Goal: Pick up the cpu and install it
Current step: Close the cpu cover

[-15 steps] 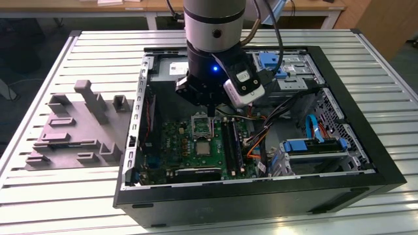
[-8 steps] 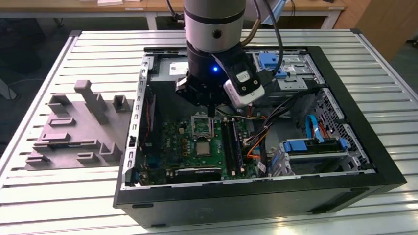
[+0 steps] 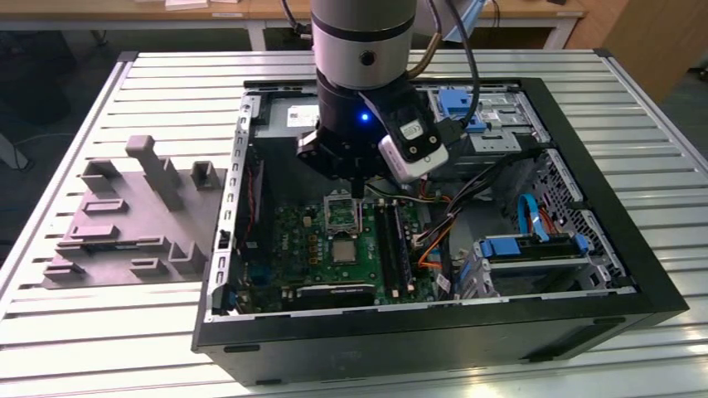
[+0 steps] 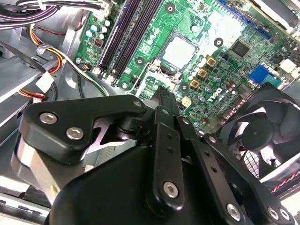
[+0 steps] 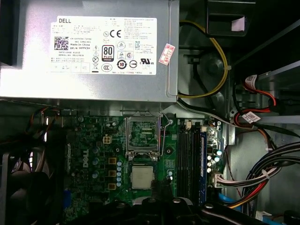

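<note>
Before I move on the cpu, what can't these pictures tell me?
- Gripper fingertips: in the exterior view the wrist blocks them; open or shut unknown.
- Cpu seating: whether it sits fully flat is too small to judge in both wrist views.
- Open socket frame contacts: too small in the first wrist view.

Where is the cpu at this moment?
The cpu lies flat on the green motherboard, beside the open socket frame, with the memory slots to one side. In the exterior view it sits low in the open case, below the tool.

Grey arm [image 3: 363, 37], black screw-studded pincer [image 4: 165, 101]
</note>
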